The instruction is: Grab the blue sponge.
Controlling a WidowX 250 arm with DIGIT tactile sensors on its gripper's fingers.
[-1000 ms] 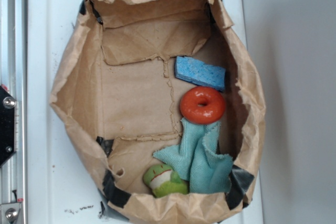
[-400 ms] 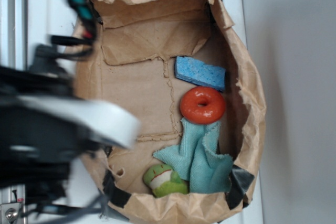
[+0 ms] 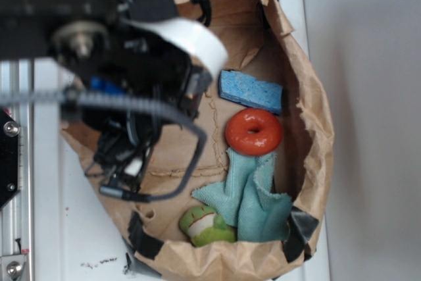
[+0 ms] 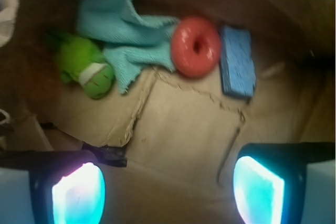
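Overhead and wrist views of a paper bag (image 3: 309,129) laid open, with the arm above its left half. The sponge (image 3: 251,91) lies flat on the bag floor near the far wall, just beside the ring (image 3: 254,131) and possibly touching it; the cloth (image 3: 250,199) and a green toy (image 3: 205,225) lie beyond the ring. In the wrist view the gripper (image 4: 168,190) is spread wide and empty, both fingers (image 4: 79,192) well short of the sponge (image 4: 237,61). The sponge is judged light, soft and compressible, with a porous surface unlikely to slip (a firm squeeze should not harm it). The better hold is probably across its narrow width, near the middle of its long sides; the side facing the ring leaves little room for a finger.
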